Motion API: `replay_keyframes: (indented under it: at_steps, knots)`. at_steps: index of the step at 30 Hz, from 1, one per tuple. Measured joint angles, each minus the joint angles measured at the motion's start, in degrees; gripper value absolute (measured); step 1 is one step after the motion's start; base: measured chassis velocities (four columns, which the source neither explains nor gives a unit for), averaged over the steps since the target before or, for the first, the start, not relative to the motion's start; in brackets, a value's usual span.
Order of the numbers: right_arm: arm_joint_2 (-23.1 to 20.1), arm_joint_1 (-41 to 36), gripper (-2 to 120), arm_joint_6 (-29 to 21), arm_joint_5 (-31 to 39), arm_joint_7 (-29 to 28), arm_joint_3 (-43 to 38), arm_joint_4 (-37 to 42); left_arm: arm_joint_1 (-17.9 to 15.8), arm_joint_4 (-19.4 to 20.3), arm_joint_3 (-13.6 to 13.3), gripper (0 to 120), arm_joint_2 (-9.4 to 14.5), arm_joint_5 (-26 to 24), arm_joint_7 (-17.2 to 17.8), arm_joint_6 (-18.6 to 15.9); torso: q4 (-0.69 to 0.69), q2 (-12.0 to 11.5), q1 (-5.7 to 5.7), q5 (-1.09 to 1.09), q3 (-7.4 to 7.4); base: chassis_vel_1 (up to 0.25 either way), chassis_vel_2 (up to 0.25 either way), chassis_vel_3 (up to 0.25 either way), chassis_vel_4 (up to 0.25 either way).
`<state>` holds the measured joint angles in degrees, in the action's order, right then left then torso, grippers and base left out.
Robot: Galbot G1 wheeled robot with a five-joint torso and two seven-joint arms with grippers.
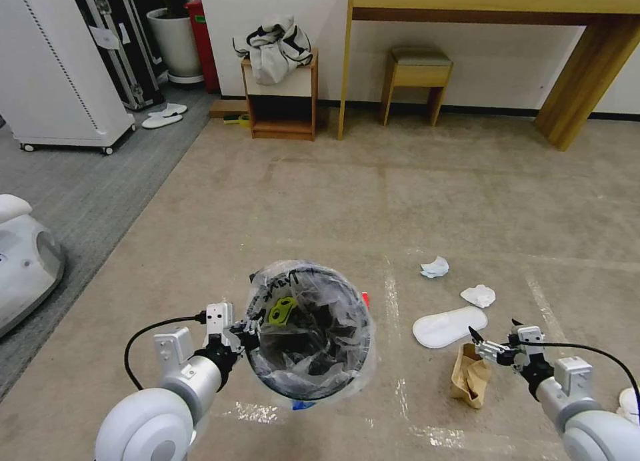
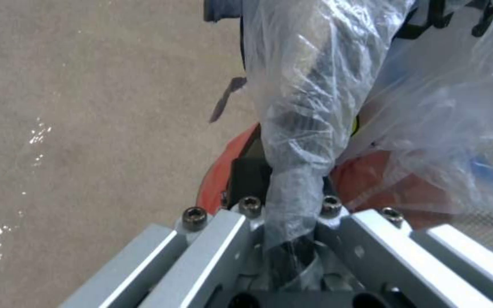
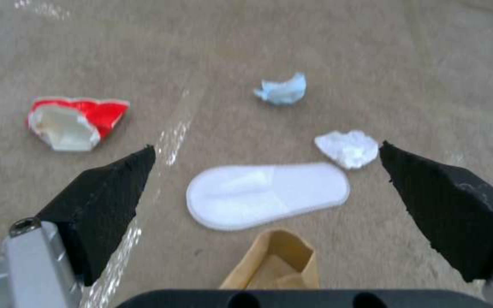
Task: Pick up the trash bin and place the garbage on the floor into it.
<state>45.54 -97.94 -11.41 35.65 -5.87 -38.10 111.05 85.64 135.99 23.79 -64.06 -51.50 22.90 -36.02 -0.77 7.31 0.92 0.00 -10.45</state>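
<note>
Left gripper (image 1: 248, 328) clamping the bin (image 1: 308, 331) rim at nine o'clock; right gripper (image 1: 495, 338) hanging spread wide over the paper bag (image 1: 469, 376) at four o'clock.

- floor (image 1: 280, 201): beige short-pile carpet, shiny tape lines crossing it; grey ribbed carpet (image 1: 80, 188) borders its left edge
- brown paper bag (image 1: 470, 376): crumpled, on the near right part of the floor
- white oval piece (image 1: 448, 327): flat, just beyond the bag
- white tissue (image 1: 478, 295): crumpled, just past the oval's right end
- bluish-white tissue (image 1: 435, 268): farther out, apart from the other
- red-and-white wrapper (image 3: 75, 122): crushed, across a tape line from the oval
- stool (image 1: 415, 81) and small wooden cabinet (image 1: 281, 94): along the far edge
</note>
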Motion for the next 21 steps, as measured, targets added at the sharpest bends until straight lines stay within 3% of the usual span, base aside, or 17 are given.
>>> replay_keyframes:
  at_steps: [13, 15, 21]
  knots:
    - [-3.01, 1.93, 100, -0.94, 7.08, -0.49, 6.46, -5.27, 0.95, -0.08, 1.43, 1, 0.84, 0.45, -1.41, 0.95, -0.02, 0.0, 0.0, 0.0, 0.0, 0.0, 0.0, 0.0, 0.0]
    - [-2.9, 6.6, 100, -3.53, 12.87, -2.87, 10.51, -7.46, 1.0, -0.27, 1.5, 1, 0.72, 1.05, -1.65, 1.12, 0.0, 0.0, 0.0, 0.0, 0.0, 0.0, 0.0, 0.0, 0.0]
    - [-2.25, 12.24, 100, -6.29, 18.69, -5.32, 15.23, -11.38, 0.84, -1.51, 0.58, 1, -0.38, 2.98, -2.11, 1.43, 0.0, 0.0, 0.0, 0.0, 0.0, 0.0, 0.0, 0.0, 0.0]
